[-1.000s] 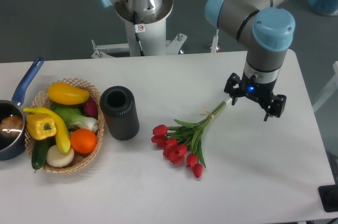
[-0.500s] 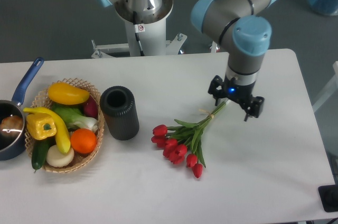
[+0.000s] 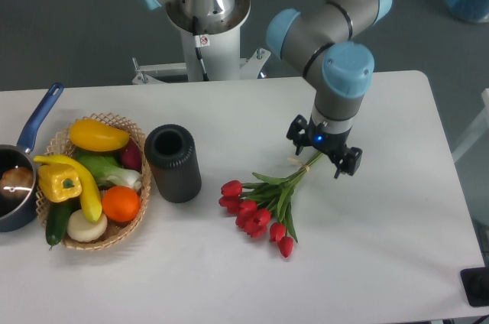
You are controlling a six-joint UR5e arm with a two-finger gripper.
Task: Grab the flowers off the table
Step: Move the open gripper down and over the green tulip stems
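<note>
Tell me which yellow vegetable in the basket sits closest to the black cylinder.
The yellow squash lying across the top of the basket; its tip reaches toward the black cylinder, while the yellow pepper sits further left.

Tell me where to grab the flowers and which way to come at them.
Grip the flowers on the bundled stems near the pale string tie, coming from above. There the stems narrow into one thin bundle lying flat on the table, while the red buds fan out wide. The gripper hangs over that stem end, so a descent with the jaws straddling the stems looks best.
</note>
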